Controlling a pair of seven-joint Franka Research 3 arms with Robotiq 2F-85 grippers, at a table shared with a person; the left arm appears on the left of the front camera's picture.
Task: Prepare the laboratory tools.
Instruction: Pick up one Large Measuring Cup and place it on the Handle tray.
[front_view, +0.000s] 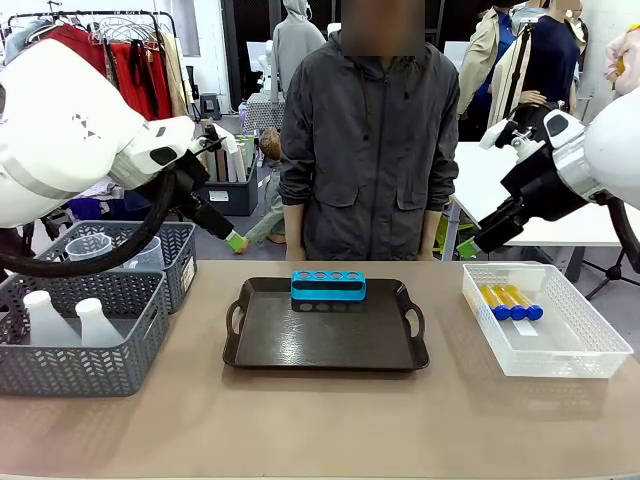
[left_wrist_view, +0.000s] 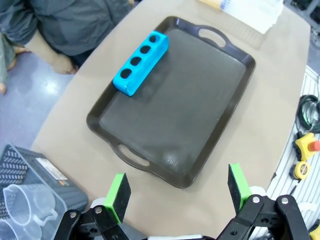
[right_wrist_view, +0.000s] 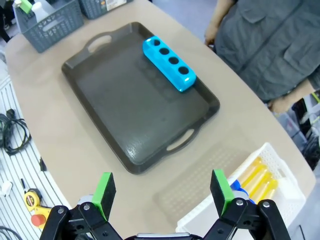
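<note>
Small blue holed tube rack (front_view: 328, 286) stands at the dark handled tray's (front_view: 325, 364) far edge, likely staged for the yellow-filled blue-capped test tubes (front_view: 510, 301) lying in the clear white crate (front_view: 590, 335); left gripper (left_wrist_view: 177, 186) and right gripper (right_wrist_view: 162, 190) hover spread, empty.

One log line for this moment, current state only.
left jaws open, empty | right jaws open, empty | blue rack on tray, holes empty | test tubes in crate | flasks, beakers in baskets
</note>
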